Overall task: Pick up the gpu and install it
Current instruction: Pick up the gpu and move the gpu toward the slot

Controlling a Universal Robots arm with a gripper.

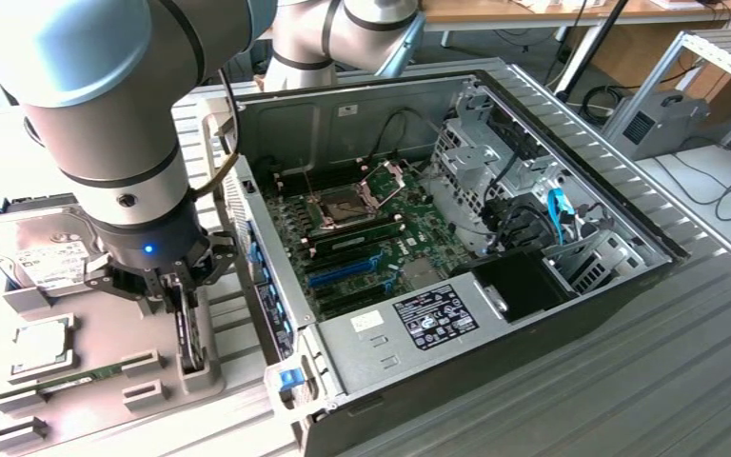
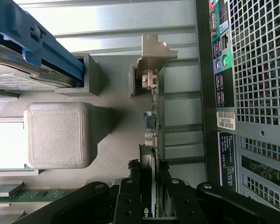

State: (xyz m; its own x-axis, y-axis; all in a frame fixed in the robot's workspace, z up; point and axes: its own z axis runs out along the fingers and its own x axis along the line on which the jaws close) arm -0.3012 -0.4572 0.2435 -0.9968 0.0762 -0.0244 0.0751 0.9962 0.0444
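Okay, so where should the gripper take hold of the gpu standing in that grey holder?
By its upper long edge, coming straight down from above and pinching across the two flat faces. The gpu stands on edge in the grey holder, so that thin edge faces up.

One gpu (image 1: 191, 338), one hard drive (image 1: 38, 255)
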